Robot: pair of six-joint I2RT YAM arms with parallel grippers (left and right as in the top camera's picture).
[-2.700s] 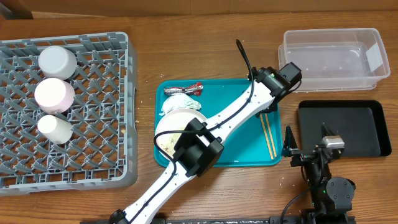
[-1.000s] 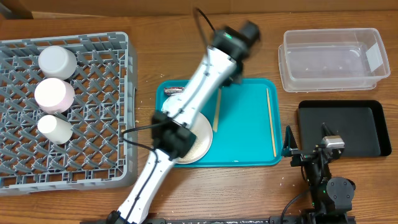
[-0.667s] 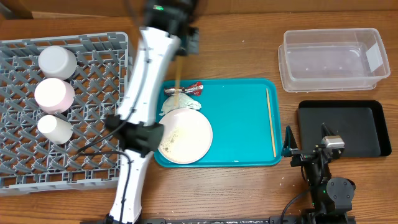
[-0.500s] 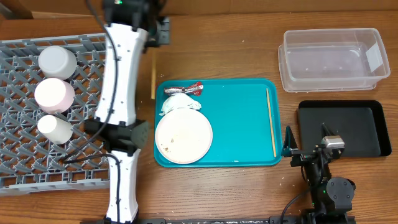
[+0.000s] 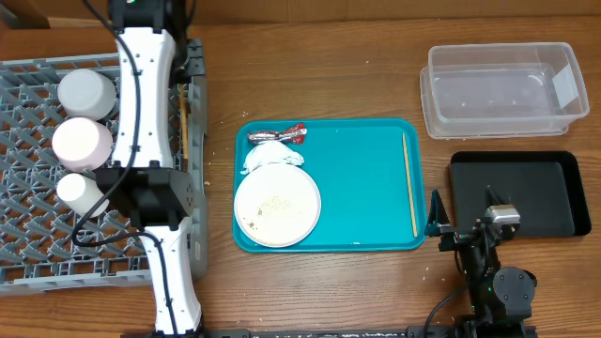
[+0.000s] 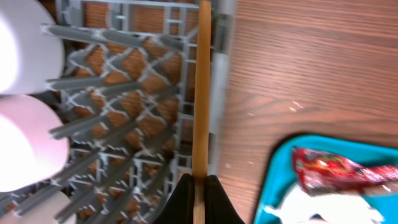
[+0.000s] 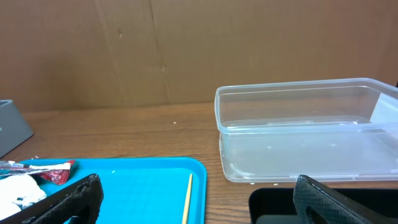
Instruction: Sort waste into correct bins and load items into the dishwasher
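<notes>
My left gripper (image 5: pixel 187 80) (image 6: pixel 199 186) is shut on a wooden chopstick (image 5: pixel 185 122) (image 6: pixel 201 93), which lies in line with the right wall of the grey dishwasher rack (image 5: pixel 38 235) (image 6: pixel 143 112). Three pale round items (image 5: pixel 86 92) stand in the rack's left part. On the teal tray (image 5: pixel 366 188) lie the large white plate (image 5: pixel 277 205) with crumbs, the crumpled napkin (image 5: pixel 272 157) and the red-and-silver wrapper (image 5: pixel 277 135) (image 6: pixel 336 171). My right gripper (image 7: pixel 199 208) stands open and empty at the tray's right edge. The clear tub (image 5: pixel 502 89) (image 7: pixel 305 130) and black tray (image 5: pixel 516 192) sit at the right.
A second wooden chopstick (image 5: pixel 409 183) (image 7: pixel 186 199) lies along the teal tray's right side. My left arm (image 5: pixel 141 122) stretches over the rack's right part from the table's front edge. A cardboard wall (image 7: pixel 155 50) closes the far side.
My left arm has swung left from the teal tray to the rack's right wall, carrying the chopstick with it. The plate is now uncovered. The right arm has not moved.
</notes>
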